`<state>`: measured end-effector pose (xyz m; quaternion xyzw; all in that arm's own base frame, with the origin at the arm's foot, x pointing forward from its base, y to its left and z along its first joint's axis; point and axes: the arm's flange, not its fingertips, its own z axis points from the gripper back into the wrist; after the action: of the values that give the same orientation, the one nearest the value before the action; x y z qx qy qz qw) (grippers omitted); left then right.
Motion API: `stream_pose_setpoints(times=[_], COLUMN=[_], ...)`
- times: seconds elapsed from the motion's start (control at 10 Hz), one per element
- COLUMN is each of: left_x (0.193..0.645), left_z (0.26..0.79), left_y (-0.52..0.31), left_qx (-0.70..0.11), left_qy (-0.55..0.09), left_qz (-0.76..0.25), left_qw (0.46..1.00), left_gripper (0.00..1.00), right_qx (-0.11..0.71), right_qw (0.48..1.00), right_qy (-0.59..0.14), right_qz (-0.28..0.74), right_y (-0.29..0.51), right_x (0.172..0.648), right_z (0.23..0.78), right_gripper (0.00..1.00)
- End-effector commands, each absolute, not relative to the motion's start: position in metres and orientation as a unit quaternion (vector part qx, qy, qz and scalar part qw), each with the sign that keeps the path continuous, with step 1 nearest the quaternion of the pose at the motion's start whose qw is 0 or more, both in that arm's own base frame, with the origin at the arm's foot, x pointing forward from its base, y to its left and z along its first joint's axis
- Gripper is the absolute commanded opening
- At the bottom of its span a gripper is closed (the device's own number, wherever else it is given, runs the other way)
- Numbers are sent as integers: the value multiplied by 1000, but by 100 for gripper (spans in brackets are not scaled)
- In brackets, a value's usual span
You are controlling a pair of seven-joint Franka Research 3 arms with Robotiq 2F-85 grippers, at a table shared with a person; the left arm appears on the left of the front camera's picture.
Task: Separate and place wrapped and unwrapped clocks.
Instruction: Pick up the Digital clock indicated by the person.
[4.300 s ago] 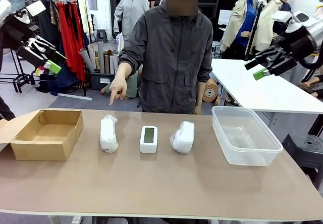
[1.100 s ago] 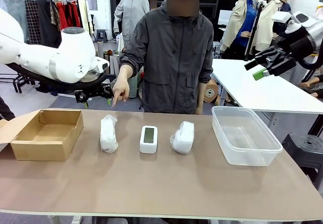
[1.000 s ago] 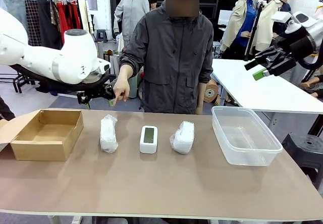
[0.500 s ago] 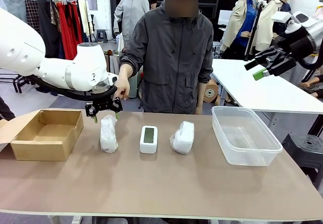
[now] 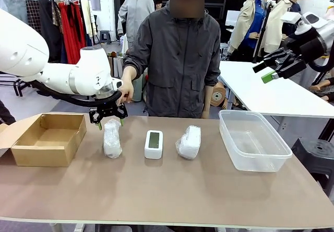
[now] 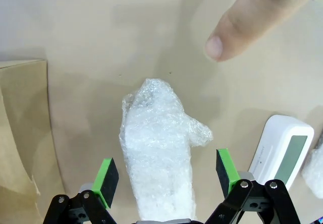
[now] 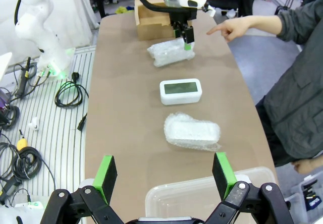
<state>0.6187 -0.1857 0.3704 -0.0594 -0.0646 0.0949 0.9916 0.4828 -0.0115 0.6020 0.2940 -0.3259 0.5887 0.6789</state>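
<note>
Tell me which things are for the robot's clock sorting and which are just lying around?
For the job: the wrapped bundle under the robot's open left hand, the bare clock, the other wrapped bundle; likely the cardboard box and clear tub too.

Just lying about: the clothes rack, the white table behind, the floor cables.

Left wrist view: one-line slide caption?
Open left gripper poised over a bubble-wrapped clock, a person's finger pointing at it, the bare clock beside it.

Bare clock (image 5: 153, 144) separates left bundle (image 5: 112, 139) from right bundle (image 5: 189, 142).
</note>
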Motion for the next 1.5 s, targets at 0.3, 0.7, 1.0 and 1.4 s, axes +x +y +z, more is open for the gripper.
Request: stream_pose_setpoints(times=[0.3, 0.7, 1.0, 1.4], left_x=[616, 607, 602, 590], left_z=[354, 338, 340, 364], left_y=[-194, -194, -196, -195], left_qx=[-47, -40, -30, -29], left_qy=[-28, -27, -22, -8], left_qz=[121, 103, 106, 80], left_qw=[991, 993, 994, 996], left_gripper=[100, 80, 20, 0], right_qx=[295, 295, 295, 295], right_qw=[677, 677, 677, 677], right_qy=[-327, -327, -327, -327], right_qz=[590, 590, 590, 590], right_y=[-11, -11, -11, -11], right_x=[483, 483, 483, 483], right_z=[603, 603, 603, 603], right_gripper=[100, 100, 100, 100])
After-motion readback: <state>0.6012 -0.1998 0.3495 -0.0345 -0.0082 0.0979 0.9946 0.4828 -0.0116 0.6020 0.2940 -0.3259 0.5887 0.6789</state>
